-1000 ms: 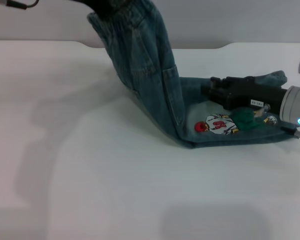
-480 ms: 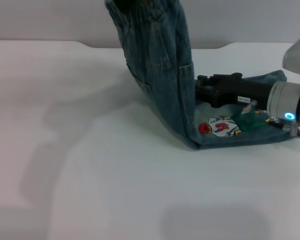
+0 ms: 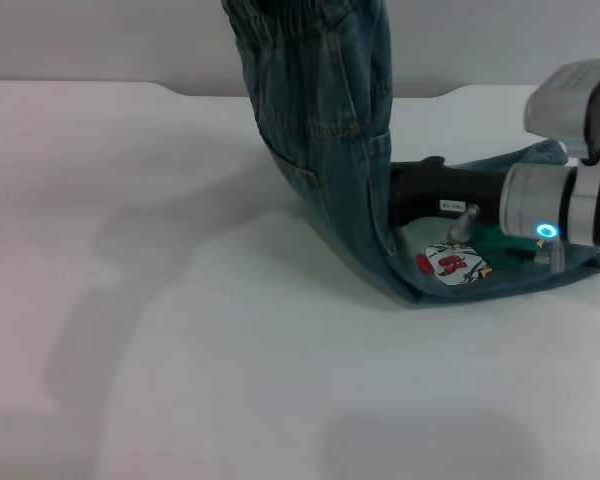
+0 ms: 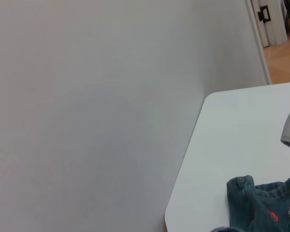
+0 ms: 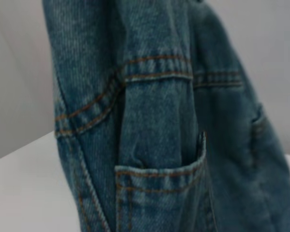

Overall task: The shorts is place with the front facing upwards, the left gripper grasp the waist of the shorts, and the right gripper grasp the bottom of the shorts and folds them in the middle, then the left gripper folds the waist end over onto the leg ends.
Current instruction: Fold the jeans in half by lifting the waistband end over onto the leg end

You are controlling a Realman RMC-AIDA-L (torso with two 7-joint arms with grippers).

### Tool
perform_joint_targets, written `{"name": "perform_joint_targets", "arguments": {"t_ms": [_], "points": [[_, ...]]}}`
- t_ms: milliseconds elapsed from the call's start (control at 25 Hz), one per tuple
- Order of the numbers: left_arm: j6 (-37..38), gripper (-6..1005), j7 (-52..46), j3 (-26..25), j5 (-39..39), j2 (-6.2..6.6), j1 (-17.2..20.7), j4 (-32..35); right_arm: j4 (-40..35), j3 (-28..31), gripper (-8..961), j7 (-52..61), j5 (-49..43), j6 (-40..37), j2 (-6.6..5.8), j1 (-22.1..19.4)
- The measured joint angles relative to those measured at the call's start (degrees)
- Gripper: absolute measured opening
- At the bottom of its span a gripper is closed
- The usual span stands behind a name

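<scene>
Shorts (image 3: 325, 130) of blue-green denim stand half raised from the white table (image 3: 180, 350): the waist of the shorts (image 3: 300, 12), a gathered elastic band, is lifted to the top edge of the head view, and the fabric hangs down from it in a steep drape to a fold near the table's middle. From that fold the lower part lies flat toward the robot's right, with the cartoon print (image 3: 455, 265) and its red patch facing up. The bottom of the shorts (image 3: 550, 155) rests on the table at the far right.

The left gripper is above the head view's frame, so whether its claw is clamped on the band cannot be told, though the waist appears to hang from something up there. The right gripper (image 3: 410, 190) reaches in low from the right, its black body lying over the flat legs and its tip hidden behind the hanging cloth; its grip cannot be told either.

Close denim fills the right wrist view, showing a patch pocket (image 5: 159, 193) with orange stitching.
</scene>
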Motion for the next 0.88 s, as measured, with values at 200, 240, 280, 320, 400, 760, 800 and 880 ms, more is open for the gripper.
{"name": "perform_joint_targets", "arguments": {"t_ms": [200, 240, 280, 320, 400, 760, 800, 880], "points": [[-0.1, 34, 0.4, 0.4, 0.0, 0.02, -0.1, 0.0, -0.2, -2.5, 352, 2.5, 0.1, -0.4, 0.00, 0.9], [-0.1, 34, 0.4, 0.5, 0.0, 0.03, -0.1, 0.0, -0.2, -2.8, 351, 2.9, 0.1, -0.6, 0.00, 1.2], [-0.1, 34, 0.4, 0.7, 0.0, 0.03, 0.0, 0.0, -0.1, -3.2, 351, 3.3, 0.1, -0.8, 0.00, 1.5], [-0.2, 34, 0.4, 0.9, 0.0, 0.03, 0.0, 0.0, -0.1, -3.4, 351, 3.6, 0.1, -0.9, 0.00, 1.7], [-0.2, 34, 0.5, 1.1, 0.0, 0.03, 0.0, 0.1, -0.1, -4.0, 352, 4.2, 0.1, -1.2, 0.02, 2.3], [-0.6, 34, 0.6, 1.7, -0.2, 0.03, 0.2, 0.6, -0.3, -5.6, 351, 6.4, 0.1, -4.5, 0.09, 4.7], [-0.6, 34, 0.6, 1.7, -0.2, 0.03, 0.2, 0.6, -0.3, -5.7, 351, 6.5, 0.1, -4.9, 0.09, 4.8], [-0.7, 34, 0.6, 1.8, -0.3, 0.03, 0.3, 0.6, -0.3, -5.9, 351, 6.7, 0.1, -5.5, 0.09, 5.1]]}}
